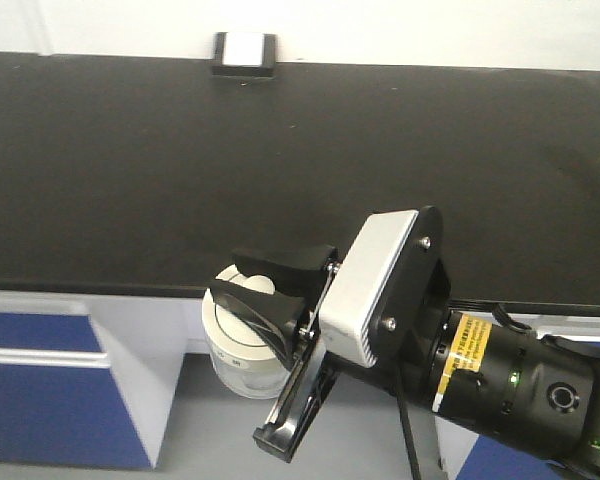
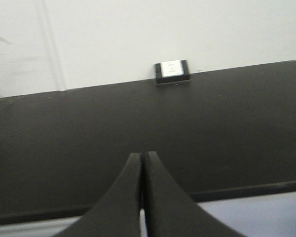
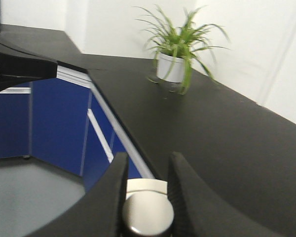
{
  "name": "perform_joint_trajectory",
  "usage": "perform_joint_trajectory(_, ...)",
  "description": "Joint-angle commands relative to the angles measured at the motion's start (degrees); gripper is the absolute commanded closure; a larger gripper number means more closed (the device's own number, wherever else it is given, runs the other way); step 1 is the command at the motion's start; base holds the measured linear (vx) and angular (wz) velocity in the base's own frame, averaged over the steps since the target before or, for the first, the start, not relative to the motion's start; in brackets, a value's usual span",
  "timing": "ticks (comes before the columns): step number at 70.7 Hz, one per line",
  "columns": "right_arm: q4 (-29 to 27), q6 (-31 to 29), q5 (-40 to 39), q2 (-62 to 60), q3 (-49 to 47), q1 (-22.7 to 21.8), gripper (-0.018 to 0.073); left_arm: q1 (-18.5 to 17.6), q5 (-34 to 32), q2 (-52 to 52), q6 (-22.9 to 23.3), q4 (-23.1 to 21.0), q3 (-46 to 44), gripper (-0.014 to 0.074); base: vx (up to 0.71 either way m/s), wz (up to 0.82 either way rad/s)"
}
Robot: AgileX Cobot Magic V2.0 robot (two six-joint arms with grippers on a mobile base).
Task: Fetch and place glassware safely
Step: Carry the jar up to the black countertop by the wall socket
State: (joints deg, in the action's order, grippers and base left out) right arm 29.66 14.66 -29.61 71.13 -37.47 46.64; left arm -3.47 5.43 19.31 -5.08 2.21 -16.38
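Black countertop [image 1: 280,170], cream-white jar lid [image 3: 145,186], blue cabinets [image 1: 40,400], green plant [image 3: 180,39]

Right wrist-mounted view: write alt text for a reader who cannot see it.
The right pincer clamps the knob of a cream-lidded jar beside the edge of a black countertop. Beyond stand a potted plant and blue cabinets.

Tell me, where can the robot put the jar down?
Nearly the whole black counter is bare, from its front edge back to the box by the wall and along to the potted plant. Only those spots are taken. The right pincer holds the jar off the front edge.
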Motion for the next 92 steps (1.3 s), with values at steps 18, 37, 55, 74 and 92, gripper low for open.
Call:
perform_joint_trajectory(18,-0.90,-0.41,-5.40,-1.55,-1.61,-0.08,0.0563,-0.30,-4.12,0.42,0.12,-0.40,-1.42,0.0603,0.21,-0.33)
perform_joint_trajectory(37,-0.90,-0.41,-5.40,-1.55,-1.61,-0.08,0.0563,-0.30,-4.12,0.42,0.12,-0.40,-1.42,0.0603,0.20,-0.07)
perform_joint_trajectory(55,-0.90,-0.41,-5.40,-1.55,-1.61,-0.08,0.0563,-0.30,-4.12,0.42,0.12,-0.40,-1.42,0.0603,0.18,0.04)
perform_joint_trajectory(74,-0.90,-0.41,-5.40,-1.55,-1.61,-0.08,0.0563,-0.30,-4.12,0.42,0.12,-0.40,-1.42,0.0603,0.15,0.04)
perform_joint_trajectory(92,-0.90,-0.41,-5.40,-1.55,-1.61,-0.08,0.0563,-0.30,-4.12,0.42,0.12,-0.40,-1.42,0.0603,0.12,0.02)
